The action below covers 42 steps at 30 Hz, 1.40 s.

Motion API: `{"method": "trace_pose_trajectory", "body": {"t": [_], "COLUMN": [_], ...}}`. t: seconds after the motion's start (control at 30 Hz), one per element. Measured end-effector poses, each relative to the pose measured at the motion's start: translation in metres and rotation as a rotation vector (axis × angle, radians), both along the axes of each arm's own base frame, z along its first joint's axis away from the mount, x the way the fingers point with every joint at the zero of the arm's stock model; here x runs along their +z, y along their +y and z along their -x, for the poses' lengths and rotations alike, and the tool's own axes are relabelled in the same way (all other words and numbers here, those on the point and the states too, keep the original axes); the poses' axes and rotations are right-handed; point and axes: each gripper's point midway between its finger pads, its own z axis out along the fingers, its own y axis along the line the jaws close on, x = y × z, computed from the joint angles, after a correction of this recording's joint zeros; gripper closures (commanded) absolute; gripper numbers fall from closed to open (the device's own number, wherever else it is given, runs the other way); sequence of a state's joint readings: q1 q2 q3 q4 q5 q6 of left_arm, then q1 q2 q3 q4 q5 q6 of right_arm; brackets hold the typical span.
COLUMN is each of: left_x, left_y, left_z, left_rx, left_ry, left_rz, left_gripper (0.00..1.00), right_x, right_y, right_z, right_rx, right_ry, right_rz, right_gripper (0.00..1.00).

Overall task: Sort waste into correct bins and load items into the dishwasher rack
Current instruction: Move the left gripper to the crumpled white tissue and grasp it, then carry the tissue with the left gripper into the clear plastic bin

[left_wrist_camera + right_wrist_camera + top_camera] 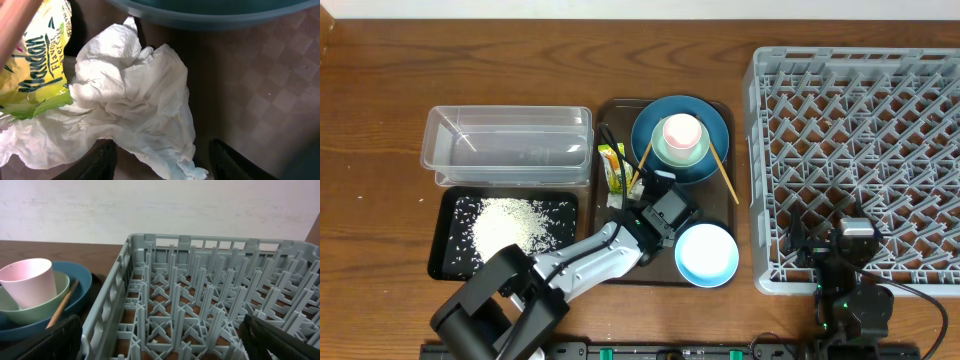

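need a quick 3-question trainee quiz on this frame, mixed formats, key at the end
1. True or false: the pink cup stands in the dishwasher rack.
2. The rice grains lie in: A) clear tub B) black tray C) pale blue bowl.
3. Fill in: the open left pincer hangs over the crumpled ____.
Key: 1 false, it stands in the mint-green bowl; 2 B; 3 napkin.

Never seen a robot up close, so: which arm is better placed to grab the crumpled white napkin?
Left. The left pincer hangs open right over the napkin, which lies beside the snack wrapper. The right pincer is over at the dishwasher rack, well away from it.
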<state>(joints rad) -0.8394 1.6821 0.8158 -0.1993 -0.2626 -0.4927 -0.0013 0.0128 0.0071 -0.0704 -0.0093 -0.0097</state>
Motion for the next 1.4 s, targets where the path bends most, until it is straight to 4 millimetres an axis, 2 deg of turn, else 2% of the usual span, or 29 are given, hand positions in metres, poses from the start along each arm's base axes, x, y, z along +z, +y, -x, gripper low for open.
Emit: {"method": "trace_pose_trajectory", "body": {"t": [0.37, 0.67, 0.77, 0.83, 0.9, 0.93, 1.1, 1.23, 1.4], "left_x": [0.000, 0.001, 0.001, 0.001, 0.001, 0.001, 0.002, 0.023, 0.075], "left_y": [0.000, 0.000, 0.000, 0.000, 0.000, 0.000, 0.002, 0.003, 0.008], "left_z": [-0.001, -0.001, -0.001, -0.002, -0.002, -0.002, 0.001, 0.008, 0.026], "left_rx": [0.001, 0.000, 0.000, 0.003, 0.000, 0.003, -0.007, -0.012, -0.012], "left_ry": [-0.003, -0.007, -0.008, -0.008, -0.009, -0.009, -0.002, 0.003, -0.009], "left_rz": [0.000, -0.002, 0.000, 0.001, 0.001, 0.002, -0.010, 0.027, 0.142], "left_gripper": [0.39, 0.52, 0.61, 0.72, 0.89, 0.93, 0.94, 0.94, 0.94], "right_x": [0.000, 0.000, 0.000, 0.000, 0.000, 0.000, 0.000, 0.000, 0.000], "right_y": [0.000, 0.000, 0.000, 0.000, 0.000, 0.000, 0.000, 0.000, 0.000], "right_z": [0.000, 0.000, 0.000, 0.000, 0.000, 0.000, 0.000, 0.000, 0.000], "right_rx": [0.000, 0.000, 0.000, 0.000, 0.000, 0.000, 0.000, 0.000, 0.000], "right_ry": [0.000, 0.000, 0.000, 0.000, 0.000, 0.000, 0.000, 0.000, 0.000], "right_rz": [0.000, 0.000, 0.000, 0.000, 0.000, 0.000, 0.000, 0.000, 0.000], "right_gripper": [0.01, 0.01, 0.01, 0.01, 0.01, 0.01, 0.01, 0.01, 0.01]}}
